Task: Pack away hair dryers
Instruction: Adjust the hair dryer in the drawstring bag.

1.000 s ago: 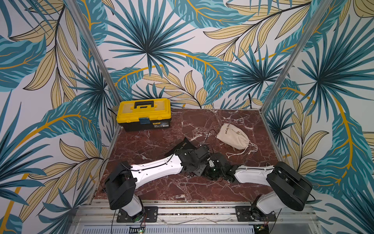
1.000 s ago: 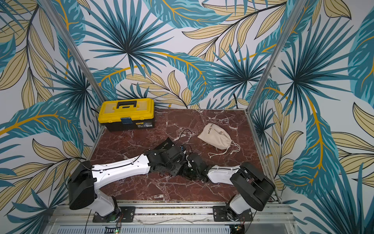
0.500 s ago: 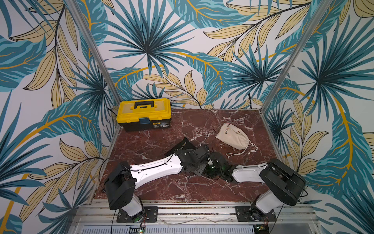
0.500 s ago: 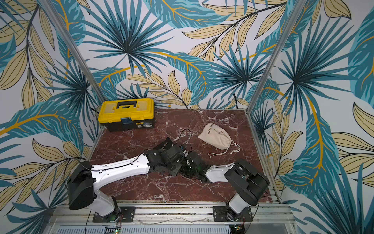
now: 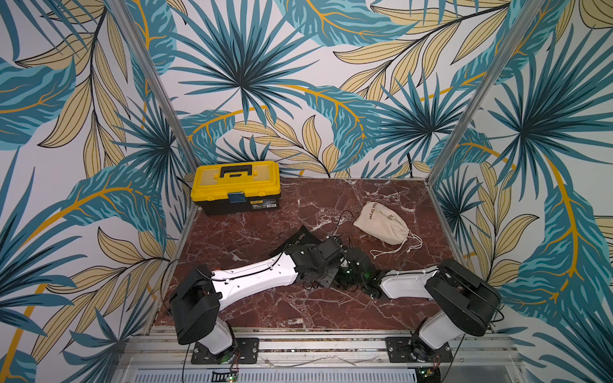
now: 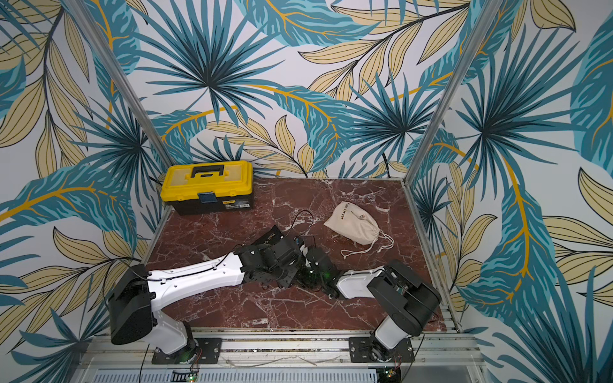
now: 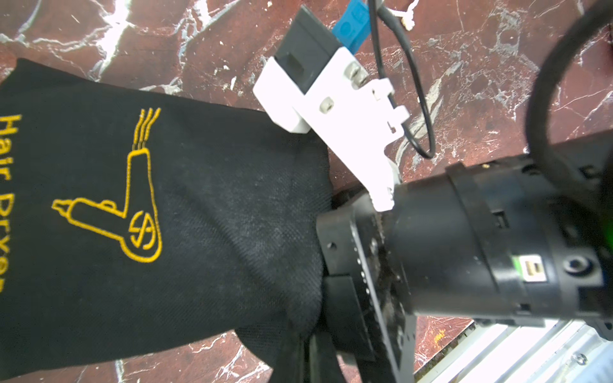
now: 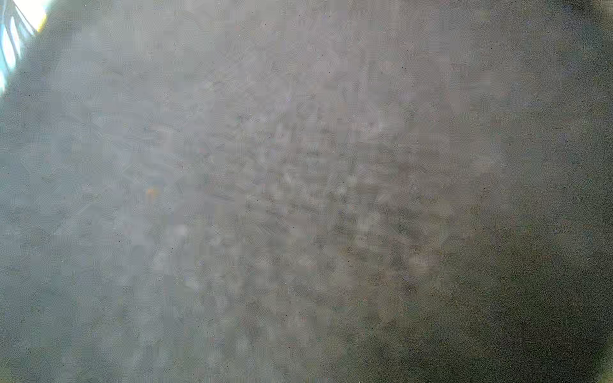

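Plainly, no hair dryer shows bare in any view. Far left on the counter (image 5: 265,308) stands the yellow toolbox (image 5: 237,185), lid down and well apart from the work. Right of it, mid-counter, lies the black bag (image 7: 199,215). Its long axis runs from a closed far-left end to a mouth facing near right.

The left arm (image 5: 255,282) reaches across from the near left. The left jaws are pressed together on a gathered bit of that mouth's rim, pinning it as I read it. The right arm (image 7: 464,238) comes in along the bag's axis. The right jaws are buried in the mouth, so I cannot tell how wide they stand or what they hold, and the right wrist view is only grey blur.

The bag bulges, so a hair dryer probably lies inside, ahead of the right jaws toward the far left. That makes the right arm the nearer one. A black cord (image 7: 431,132) loops outside the mouth on its far side, not yet tucked in. Farther right lies the beige bag (image 5: 381,225), plump and drawn shut.
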Robot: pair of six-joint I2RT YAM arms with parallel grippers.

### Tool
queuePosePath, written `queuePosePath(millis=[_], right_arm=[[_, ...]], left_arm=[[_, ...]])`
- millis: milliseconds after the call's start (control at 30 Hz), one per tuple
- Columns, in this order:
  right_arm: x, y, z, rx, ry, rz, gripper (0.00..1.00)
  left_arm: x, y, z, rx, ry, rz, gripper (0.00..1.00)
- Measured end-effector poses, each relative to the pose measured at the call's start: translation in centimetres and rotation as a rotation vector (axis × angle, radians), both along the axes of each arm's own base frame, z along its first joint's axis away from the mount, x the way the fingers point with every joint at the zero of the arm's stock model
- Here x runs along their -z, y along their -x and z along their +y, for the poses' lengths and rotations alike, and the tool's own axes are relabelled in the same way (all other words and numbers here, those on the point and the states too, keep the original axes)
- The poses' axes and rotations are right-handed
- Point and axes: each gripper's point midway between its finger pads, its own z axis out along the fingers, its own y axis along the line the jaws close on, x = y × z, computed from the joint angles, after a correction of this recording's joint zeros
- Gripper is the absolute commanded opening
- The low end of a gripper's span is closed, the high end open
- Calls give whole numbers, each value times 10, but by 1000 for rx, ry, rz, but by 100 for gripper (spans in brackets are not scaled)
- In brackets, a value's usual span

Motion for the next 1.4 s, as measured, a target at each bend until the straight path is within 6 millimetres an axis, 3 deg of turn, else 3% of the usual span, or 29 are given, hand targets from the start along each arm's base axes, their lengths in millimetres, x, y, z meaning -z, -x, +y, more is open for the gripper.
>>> queuePosePath(millis=[433, 733, 1167, 1400], right_arm=[[-12, 17, -26, -31, 108, -24, 38], [14, 28, -29, -56, 144, 47, 37], [18, 20, -13, -25, 50, 63, 37], [15, 18, -13, 24, 4, 75, 29]], left_arm=[[3, 1, 2, 0, -1, 1, 0], [4, 1, 2, -1, -3, 3, 0], [4, -1, 3, -7, -2, 2, 0], [4, -1, 3, -7, 0, 2, 0]])
